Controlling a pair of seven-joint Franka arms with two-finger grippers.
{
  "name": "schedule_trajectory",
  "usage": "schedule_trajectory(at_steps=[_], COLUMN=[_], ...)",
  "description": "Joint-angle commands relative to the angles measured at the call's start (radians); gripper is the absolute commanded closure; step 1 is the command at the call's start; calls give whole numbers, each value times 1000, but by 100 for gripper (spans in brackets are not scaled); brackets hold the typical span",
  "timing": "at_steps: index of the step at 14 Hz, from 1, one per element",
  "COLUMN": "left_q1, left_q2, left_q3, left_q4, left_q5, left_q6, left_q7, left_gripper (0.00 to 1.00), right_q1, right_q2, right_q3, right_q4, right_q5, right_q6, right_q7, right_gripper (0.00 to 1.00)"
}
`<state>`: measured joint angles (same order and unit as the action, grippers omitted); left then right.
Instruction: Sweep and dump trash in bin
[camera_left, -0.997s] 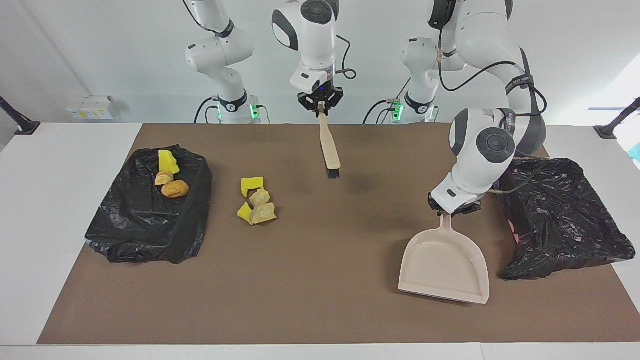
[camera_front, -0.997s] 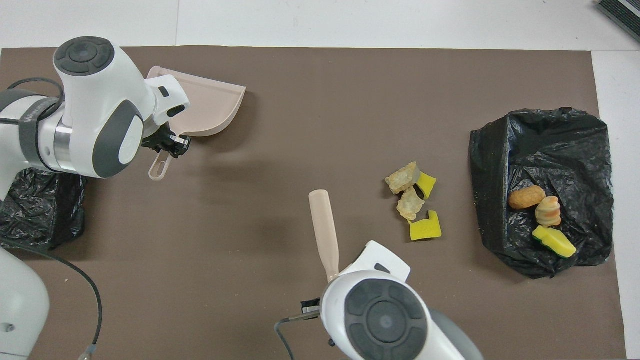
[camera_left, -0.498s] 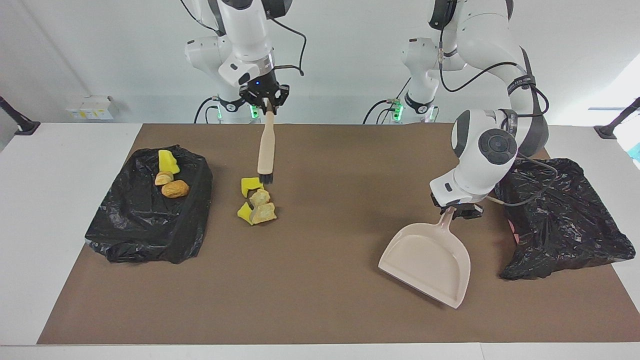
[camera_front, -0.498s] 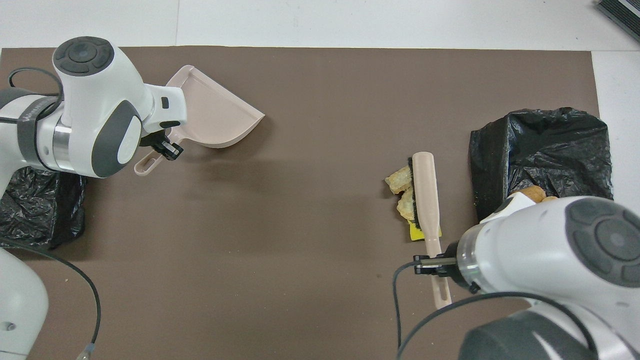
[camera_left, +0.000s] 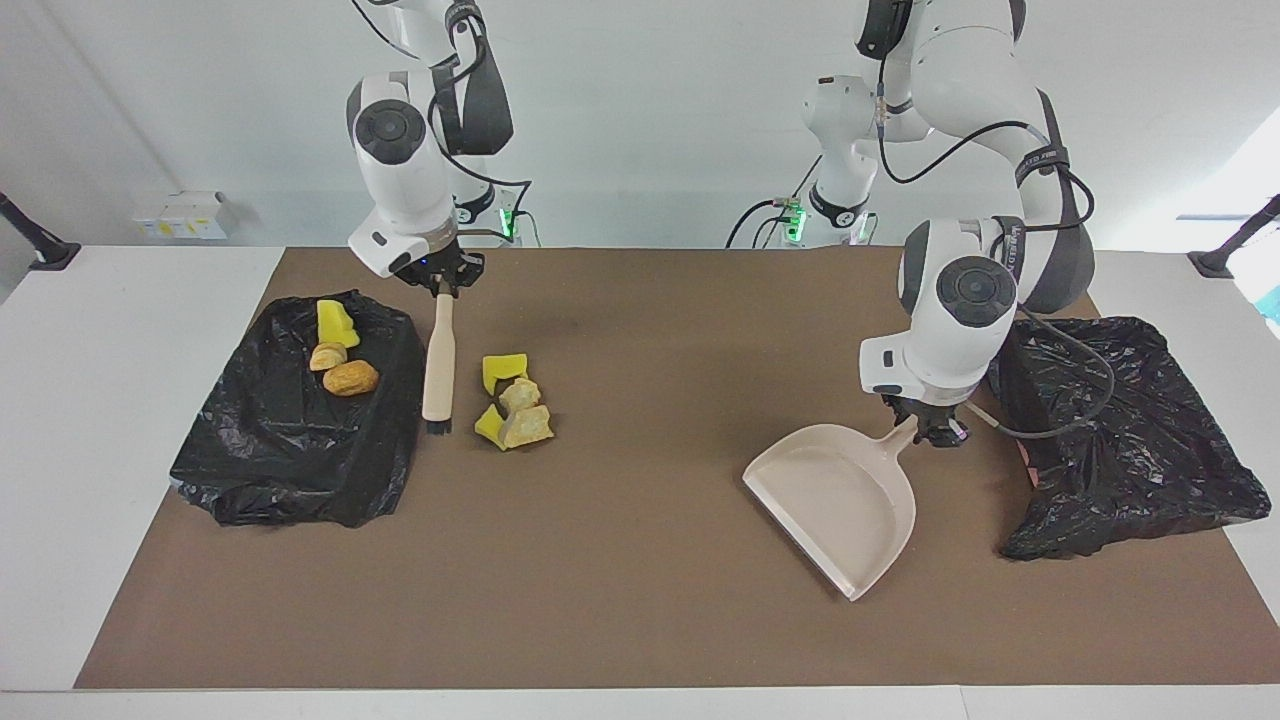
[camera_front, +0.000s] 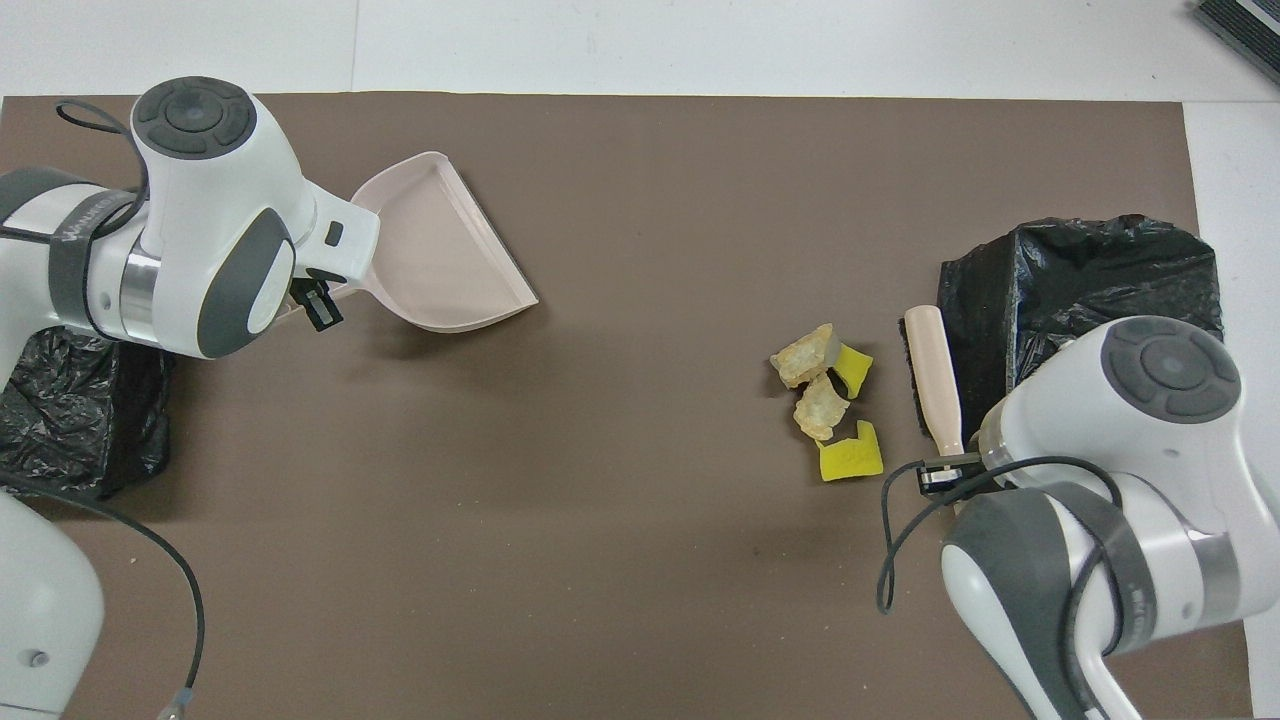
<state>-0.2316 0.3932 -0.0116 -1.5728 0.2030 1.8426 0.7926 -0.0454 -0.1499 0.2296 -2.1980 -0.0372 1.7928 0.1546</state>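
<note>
Partly done, by the look: three scraps (camera_left: 335, 352) already on the black bag (camera_left: 300, 440) at the right arm's end. Still to sweep: a small trash pile (camera_left: 513, 402) on the brown tabletop (camera_left: 640, 620), beside that bag. Right claw (camera_left: 442, 285) clenched on the brush (camera_left: 438, 372), bristles down between bag and pile. Left claw (camera_left: 935, 430) clenched on the dustpan (camera_left: 845, 500) handle, well apart from the pile, near a second black bag (camera_left: 1130, 440). Hard to tell whether bristles and pan lip touch the tabletop. In the overhead view, right arm covering the scraps.

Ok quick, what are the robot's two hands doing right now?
Left gripper: shut on the dustpan handle.
Right gripper: shut on the brush handle.
</note>
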Motion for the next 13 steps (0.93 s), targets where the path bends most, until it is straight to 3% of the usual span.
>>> schedule_trajectory(at_steps=[1, 4, 9, 13], left_q1=[-58, -118, -221, -285], left_q2=[-3, -25, -148, -174], left_q3=[1, -2, -4, -4], left_q4=[10, -29, -263, -308], left_q5=[84, 95, 93, 90], left_q6=[-6, -3, 99, 150], left_q7=[57, 59, 59, 57], left_gripper=[100, 100, 100, 100], right_q1=[12, 6, 7, 45], right_q2=[-22, -20, -19, 4], right_q3=[17, 14, 17, 19], right_q4=[-67, -109, -180, -178], right_q5=[-24, -27, -14, 69], right_q6=[34, 56, 122, 143], right_q7=[17, 10, 28, 75], right_gripper=[100, 100, 100, 100])
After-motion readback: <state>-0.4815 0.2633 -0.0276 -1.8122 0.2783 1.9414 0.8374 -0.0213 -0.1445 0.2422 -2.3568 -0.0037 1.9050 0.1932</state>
